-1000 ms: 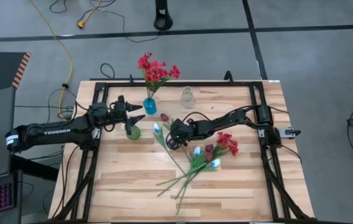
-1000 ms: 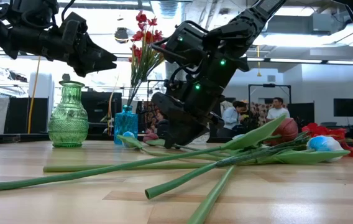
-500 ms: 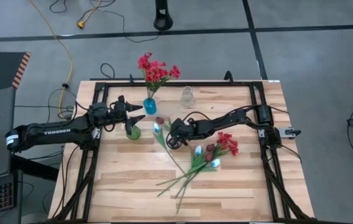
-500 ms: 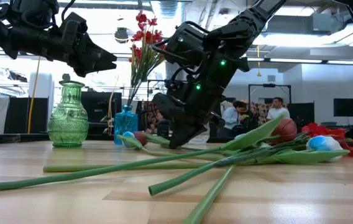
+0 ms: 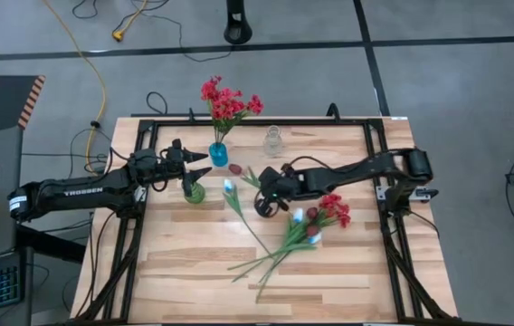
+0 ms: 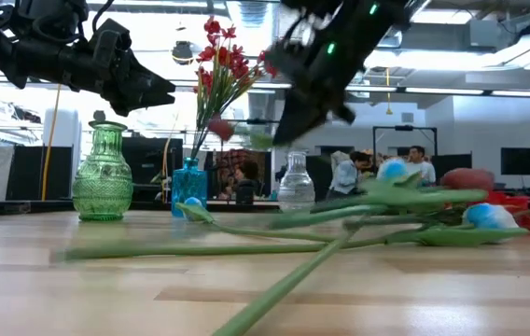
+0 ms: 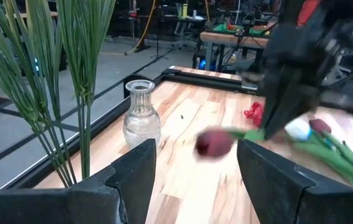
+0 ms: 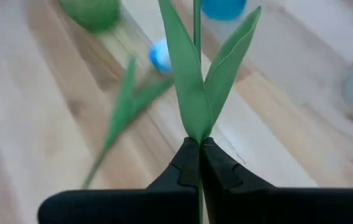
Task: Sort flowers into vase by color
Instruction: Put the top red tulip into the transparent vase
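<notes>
Vases are standing along your table's far side: a green vase on the left, a blue vase already holding the red blossoms, and a clear vase to its right, three in all.

Your left gripper is hovering just above the green vase, its fingers spread apart and empty.

Moving right, your right gripper is pinching a maroon tulip by its stem, fingers closed tight below the leaves. The stem is running from the gripper toward the far left, so the bloom is pointing at the gap between the blue and green vases. The right arm is the one carrying it; the left is nearer the green vase.

A white tulip is lying alone just left of the gripper.

Farther right, the remaining pile is resting on the wood: about two white tulips, at least one maroon, and a red cluster, though the overlap is making an exact count uncertain.
</notes>
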